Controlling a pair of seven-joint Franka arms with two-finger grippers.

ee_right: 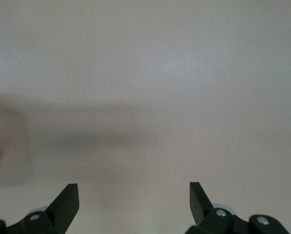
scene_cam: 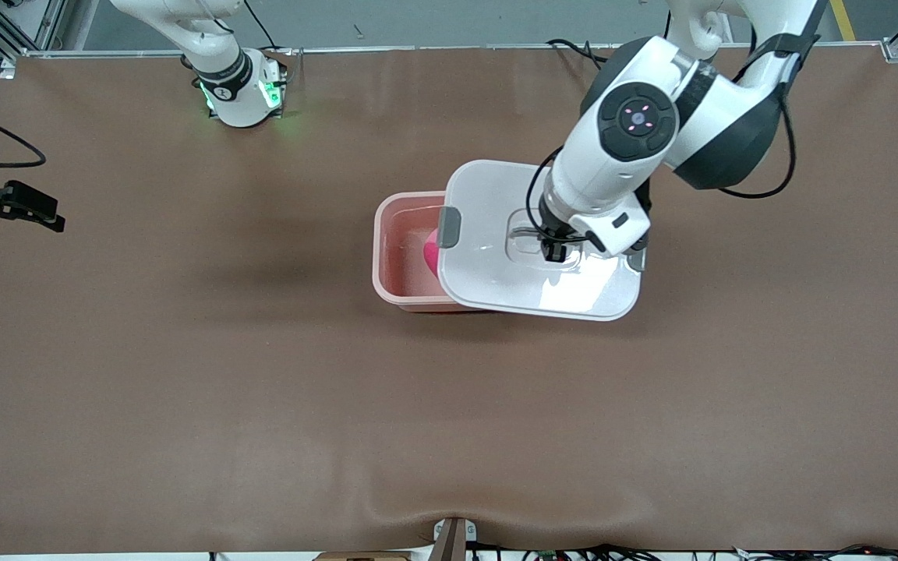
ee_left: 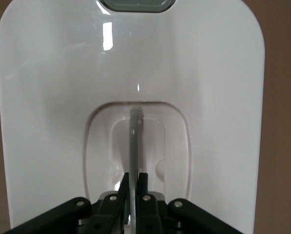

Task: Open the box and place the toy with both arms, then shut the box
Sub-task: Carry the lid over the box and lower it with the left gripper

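Observation:
The pink box [scene_cam: 380,257] stands mid-table. Its white lid [scene_cam: 496,265] hangs over it, shifted toward the left arm's end, so the box's part toward the right arm's end is uncovered. A bit of the hot-pink toy [scene_cam: 431,251] shows inside the box beside the lid's grey clip [scene_cam: 449,227]. My left gripper [scene_cam: 556,251] is shut on the lid's upright handle [ee_left: 135,141] in the lid's central recess; its own view shows this [ee_left: 134,180], with the lid [ee_left: 209,97] filling the frame. My right gripper [scene_cam: 47,216] waits open and empty at the right arm's end of the table [ee_right: 133,195].
The brown table mat [scene_cam: 262,389] lies around the box. The right arm's base [scene_cam: 238,86] with green lights stands at the table's robot side. Cables run along the table's edge nearest the front camera.

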